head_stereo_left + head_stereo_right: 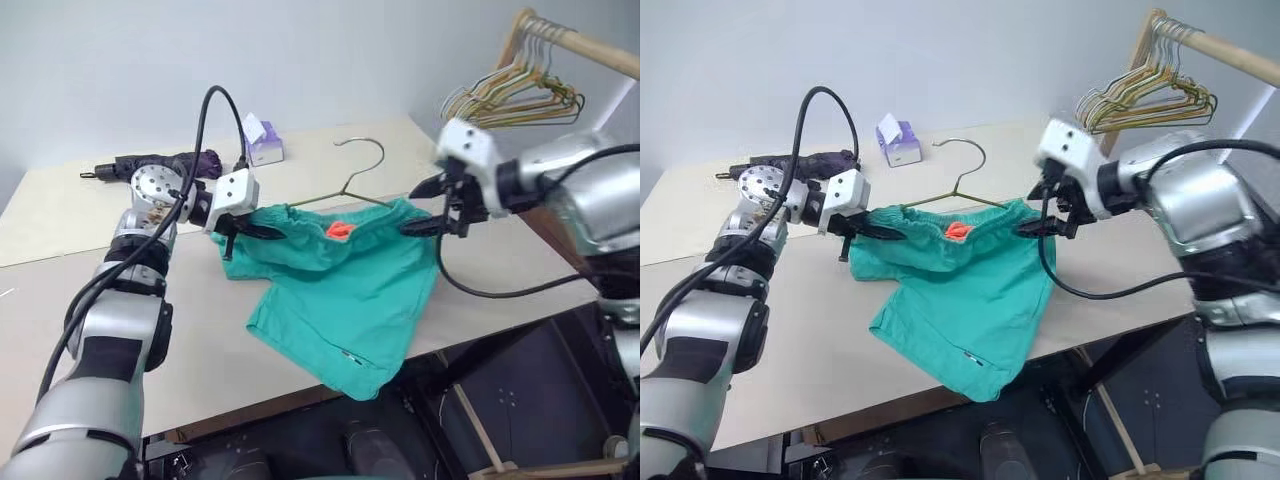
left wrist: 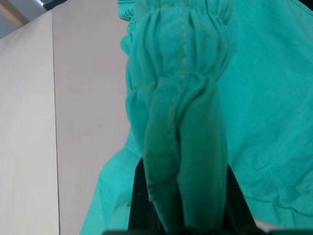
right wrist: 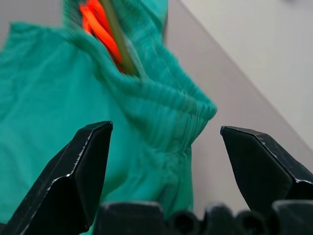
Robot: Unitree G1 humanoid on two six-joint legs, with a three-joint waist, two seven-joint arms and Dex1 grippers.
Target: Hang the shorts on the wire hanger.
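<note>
The teal-green shorts [image 1: 340,290] are held up above the table, one leg drooping over the front edge. Their gathered waistband is lifted, with an orange-red cord [image 1: 340,229] at its middle. The thin grey wire hanger [image 1: 362,176] runs into the waistband, and its hook rises behind. My left gripper [image 1: 262,232] is shut on the waistband's left corner, the bunched fabric pinched between its fingers [image 2: 139,196]. My right gripper [image 3: 165,128] stands open at the waistband's right corner. That corner sits in front of the gap between its fingers [image 1: 425,185], unclamped.
A dark folded umbrella [image 1: 150,165] and a tissue box [image 1: 263,145] lie at the back of the table [image 1: 200,330]. At the right, a wooden rack rod [image 1: 590,45] carries bunched gold and green hangers [image 1: 520,90] close to my right arm.
</note>
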